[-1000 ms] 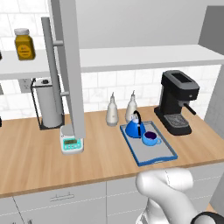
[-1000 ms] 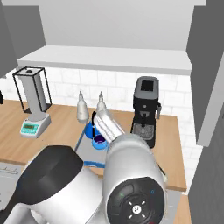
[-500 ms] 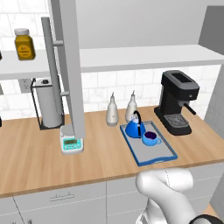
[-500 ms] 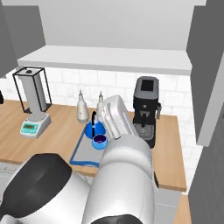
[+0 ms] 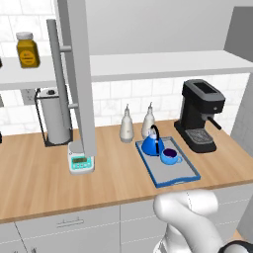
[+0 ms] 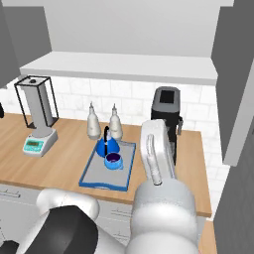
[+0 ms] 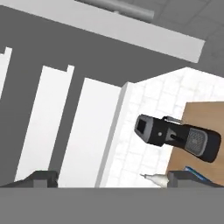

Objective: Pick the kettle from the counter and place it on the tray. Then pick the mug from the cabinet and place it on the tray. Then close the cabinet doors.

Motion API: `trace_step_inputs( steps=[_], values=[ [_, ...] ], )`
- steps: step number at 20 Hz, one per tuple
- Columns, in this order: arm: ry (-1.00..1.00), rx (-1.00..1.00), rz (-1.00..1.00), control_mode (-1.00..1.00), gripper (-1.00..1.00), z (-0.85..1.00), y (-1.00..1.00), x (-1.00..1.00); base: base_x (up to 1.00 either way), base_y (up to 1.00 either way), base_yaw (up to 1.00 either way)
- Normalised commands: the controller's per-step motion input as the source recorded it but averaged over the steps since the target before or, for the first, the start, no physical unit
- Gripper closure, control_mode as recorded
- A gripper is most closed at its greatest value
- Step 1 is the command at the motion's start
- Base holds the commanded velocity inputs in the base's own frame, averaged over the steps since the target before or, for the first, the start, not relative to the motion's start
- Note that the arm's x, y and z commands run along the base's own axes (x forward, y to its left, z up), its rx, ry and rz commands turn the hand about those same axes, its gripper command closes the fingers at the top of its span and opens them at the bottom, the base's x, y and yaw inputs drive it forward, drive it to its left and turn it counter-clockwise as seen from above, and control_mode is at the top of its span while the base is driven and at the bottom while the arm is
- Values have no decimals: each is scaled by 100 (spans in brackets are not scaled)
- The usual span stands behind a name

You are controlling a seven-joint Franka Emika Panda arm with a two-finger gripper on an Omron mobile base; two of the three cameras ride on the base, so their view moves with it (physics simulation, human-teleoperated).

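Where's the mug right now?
The mug sits on the tray, just in front of the kettle and left of the coffee machine in the left base view, toward the tray's back end.

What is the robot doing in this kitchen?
It is tidying up. The blue kettle and the blue mug already sit together on the tray on the wooden counter. The robot's claw is open and holds nothing, pointing toward the coffee machine. The cabinet door is open, so closing the cabinet is the job left.
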Motion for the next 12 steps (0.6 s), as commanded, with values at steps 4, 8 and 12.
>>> trace_step_inputs(
  steps=[4, 8, 12],
  values=[
    [-6, 16, -1, -100, -100, 20, -36, -33, 0, 0, 0],
    [0, 1, 0, -100, -100, 0, -21, -20, 0, 0, 0],
    [0, 5, 0, -100, -100, 0, -7, -13, 0, 0, 0]
  ],
)
